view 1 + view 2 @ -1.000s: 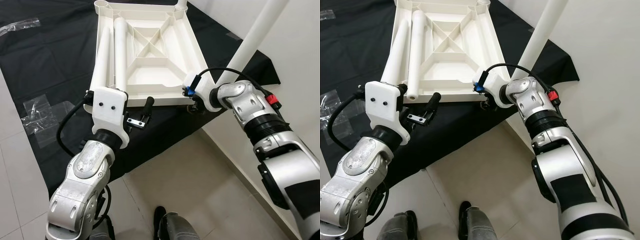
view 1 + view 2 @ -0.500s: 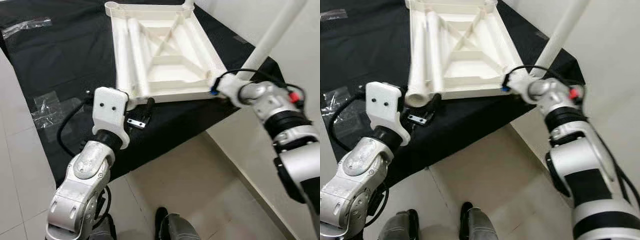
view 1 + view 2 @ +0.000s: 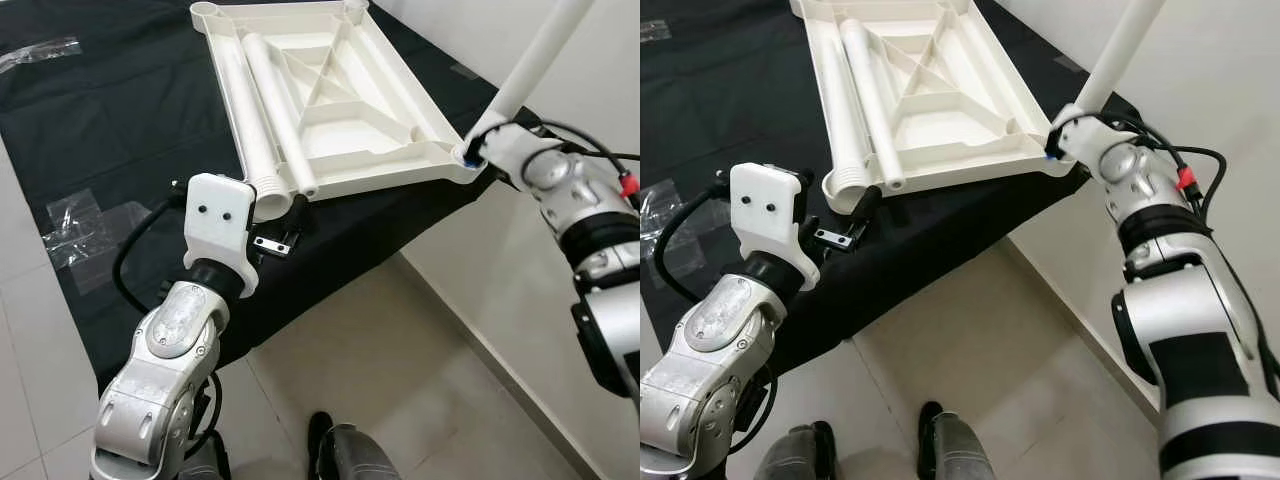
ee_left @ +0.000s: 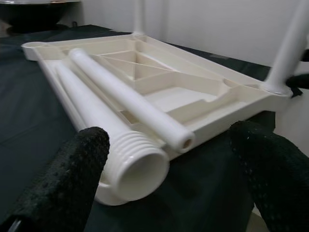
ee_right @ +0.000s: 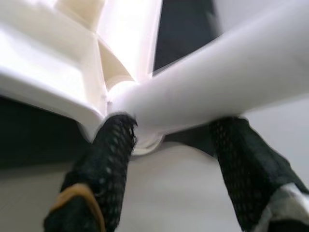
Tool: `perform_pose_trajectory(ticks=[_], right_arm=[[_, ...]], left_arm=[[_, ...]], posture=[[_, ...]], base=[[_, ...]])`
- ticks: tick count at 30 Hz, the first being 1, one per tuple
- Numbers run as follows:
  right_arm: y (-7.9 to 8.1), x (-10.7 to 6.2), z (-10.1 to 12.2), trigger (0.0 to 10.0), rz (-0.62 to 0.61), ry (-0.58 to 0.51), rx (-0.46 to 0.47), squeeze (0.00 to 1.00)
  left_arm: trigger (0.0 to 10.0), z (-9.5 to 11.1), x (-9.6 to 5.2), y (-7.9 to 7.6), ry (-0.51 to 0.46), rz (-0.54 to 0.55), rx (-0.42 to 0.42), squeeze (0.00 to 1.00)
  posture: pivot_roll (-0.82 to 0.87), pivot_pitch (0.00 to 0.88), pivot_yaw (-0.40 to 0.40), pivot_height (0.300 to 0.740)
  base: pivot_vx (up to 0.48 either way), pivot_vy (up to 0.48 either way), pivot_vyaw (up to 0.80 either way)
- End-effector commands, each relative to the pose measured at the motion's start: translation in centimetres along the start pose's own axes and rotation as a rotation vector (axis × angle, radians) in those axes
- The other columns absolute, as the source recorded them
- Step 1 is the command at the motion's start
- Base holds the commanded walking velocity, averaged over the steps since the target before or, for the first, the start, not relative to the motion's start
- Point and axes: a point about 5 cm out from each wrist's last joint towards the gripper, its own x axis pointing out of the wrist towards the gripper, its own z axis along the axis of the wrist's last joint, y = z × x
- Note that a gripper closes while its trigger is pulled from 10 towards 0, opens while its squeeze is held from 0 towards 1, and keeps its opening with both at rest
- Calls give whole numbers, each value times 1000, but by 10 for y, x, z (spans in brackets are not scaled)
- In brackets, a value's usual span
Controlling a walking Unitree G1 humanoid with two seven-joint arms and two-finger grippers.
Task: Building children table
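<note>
A white plastic table top (image 3: 395, 110) lies upside down on a black cloth (image 3: 120, 110). Two loose white legs (image 3: 268, 110) rest in it along its left side. The thicker one's threaded end (image 4: 137, 174) pokes over the near rim. My left gripper (image 3: 285, 228) is open just in front of that end, and its fingertips (image 4: 82, 159) stand either side without touching it. At the near right corner an upright leg (image 3: 530, 60) stands in its socket, with my right gripper (image 3: 482, 150) open, its fingertips against the leg near its base (image 5: 159, 104). Another leg (image 4: 138, 14) rises at the far corner.
Clear plastic bags (image 3: 75, 220) lie on the cloth at the left. Pale floor tiles (image 3: 400, 380) lie in front of the cloth, and a white wall (image 3: 600, 60) rises close on the right. A person's feet (image 3: 340, 450) show at the bottom.
The table top's near right corner has swung to the right together with my right gripper and the upright leg. The loose legs shifted with it. My left gripper has hardly moved.
</note>
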Motion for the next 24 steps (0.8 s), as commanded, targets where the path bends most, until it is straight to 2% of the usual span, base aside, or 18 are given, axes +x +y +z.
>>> perform_pose_trajectory(ticks=[1,2,5,6,7,8,11,13,15,16,19,20,23,24], right_arm=[[6,-1,37,10000,111,-180,140,0],[6,-1,37,10000,111,-180,140,0],[-2,-11,90,10000,98,-418,399,0],[-1,-13,100,10000,104,-455,466,0],[-1,-13,100,10000,104,-455,466,0],[2,-13,107,10000,111,-465,525,0],[7,-12,111,10000,128,-482,538,0],[22,-13,118,10000,190,-537,510,0],[22,-13,118,10000,190,-537,510,0],[30,-10,114,10000,200,-520,462,0],[37,-8,109,10000,230,-503,463,0],[52,-8,107,10000,363,-491,505,0],[57,-12,112,10000,432,-536,533,0],[60,-18,121,10000,493,-598,572,0]], left_arm=[[10000,1,-2,-2,-4,-13,5,0],[10000,1,-2,-2,-4,-13,5,0],[10000,0,-1,-3,-4,-16,0,0],[10000,0,-1,-4,-5,-17,-3,0],[10000,0,-1,-4,-5,-17,-3,0],[10000,0,-1,-4,-5,-18,-4,0],[10000,0,0,-4,-5,-18,-5,0],[10000,0,-1,-4,-3,-14,-4,0],[10000,0,-1,-4,-3,-14,-4,0],[10000,-1,-1,-4,-1,-12,-4,0],[10000,-1,-2,-4,-1,-11,-3,0],[10000,0,-2,-2,-1,-8,0,0],[10000,0,-1,-2,-1,-8,0,0],[10000,0,-1,-2,-2,-7,0,0]], posture=[[52,207,-136,740],[52,207,-136,740],[44,201,-132,740],[44,201,-132,740],[44,201,-132,740],[42,202,-133,740],[42,202,-133,740],[44,204,-136,740],[44,204,-136,740],[44,206,-137,740],[44,208,-137,740],[42,209,-136,740],[42,209,-136,740],[43,208,-134,740]], base=[[0,0,0],[0,0,0],[0,0,0],[0,0,0],[0,0,0],[0,0,0],[0,0,0],[0,0,0],[0,0,0],[0,0,0],[0,0,0],[0,0,0],[0,0,0],[0,0,0]])
